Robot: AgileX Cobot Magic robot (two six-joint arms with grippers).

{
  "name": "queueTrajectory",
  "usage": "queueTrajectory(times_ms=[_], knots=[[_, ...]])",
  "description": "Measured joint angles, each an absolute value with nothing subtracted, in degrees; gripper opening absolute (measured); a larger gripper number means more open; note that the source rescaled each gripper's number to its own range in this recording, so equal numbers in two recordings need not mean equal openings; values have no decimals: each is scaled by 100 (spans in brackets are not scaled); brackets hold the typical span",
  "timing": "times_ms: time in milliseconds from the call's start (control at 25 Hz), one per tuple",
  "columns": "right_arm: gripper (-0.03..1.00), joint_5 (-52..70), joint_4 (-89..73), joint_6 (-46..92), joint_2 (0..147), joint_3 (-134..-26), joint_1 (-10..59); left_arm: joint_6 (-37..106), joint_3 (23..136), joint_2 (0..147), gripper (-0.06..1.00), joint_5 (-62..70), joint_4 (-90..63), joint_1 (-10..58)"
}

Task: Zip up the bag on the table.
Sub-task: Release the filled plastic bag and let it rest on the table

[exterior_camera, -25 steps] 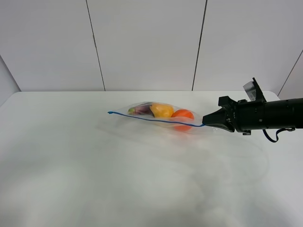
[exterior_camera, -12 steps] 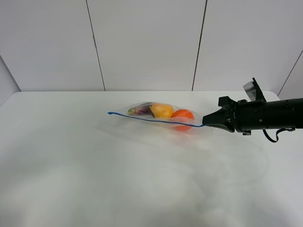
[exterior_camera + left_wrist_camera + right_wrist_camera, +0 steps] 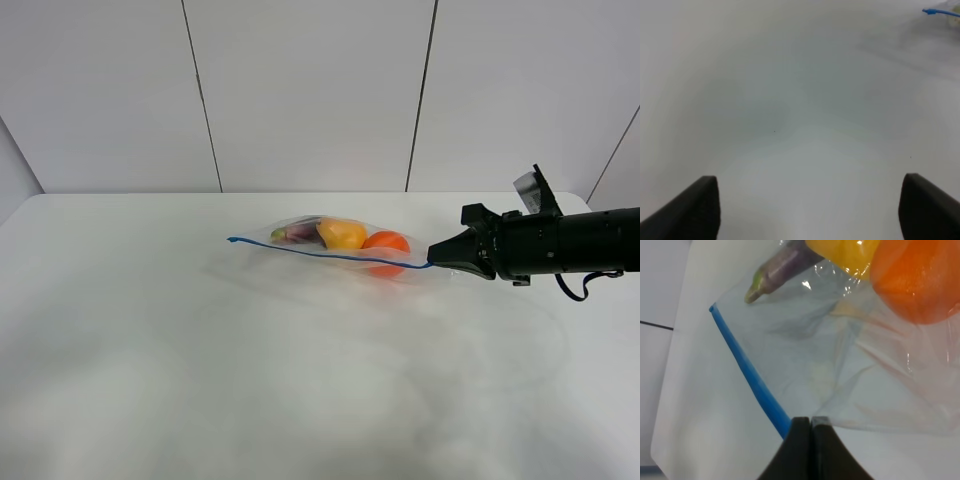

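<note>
right wrist view: right gripper (image 3: 810, 421) pinches tight the right end of the zipper strip (image 3: 747, 372) on the bag (image 3: 840, 365); next, likely open and let go of the strip.

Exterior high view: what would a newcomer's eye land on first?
The clear bag of bright produce lies on the white table, behind centre. The black right gripper, reaching in from the right, is shut on the end of the bag's blue zipper strip.
</note>
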State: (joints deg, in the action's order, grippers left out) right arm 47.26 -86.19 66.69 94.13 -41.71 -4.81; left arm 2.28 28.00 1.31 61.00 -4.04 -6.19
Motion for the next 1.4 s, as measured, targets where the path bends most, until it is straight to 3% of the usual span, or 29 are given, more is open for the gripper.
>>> queueTrajectory(times_ms=[480, 600, 720, 960, 1080, 1400], knots=[[0, 4742, -8752, 6669, 9413, -4171, -481, 226, 2800, 131, 85, 6100, -404, -619], [4, 4742, -8811, 6669, 9413, -4171, -481, 226, 2800, 131, 85, 6100, -404, -619], [23, 4742, -8835, 6669, 9413, -4171, -481, 226, 2800, 131, 85, 6100, -404, -619], [74, 4730, -8858, 6669, 9413, -4171, -481, 226, 2800, 131, 85, 6100, -404, -619], [83, 4725, -8888, 6731, 9413, -4171, -481, 226, 2800, 131, 85, 6100, -404, -619], [89, 4730, -8922, 6930, 9413, -4171, -481, 226, 2800, 131, 85, 6100, -404, -619]])
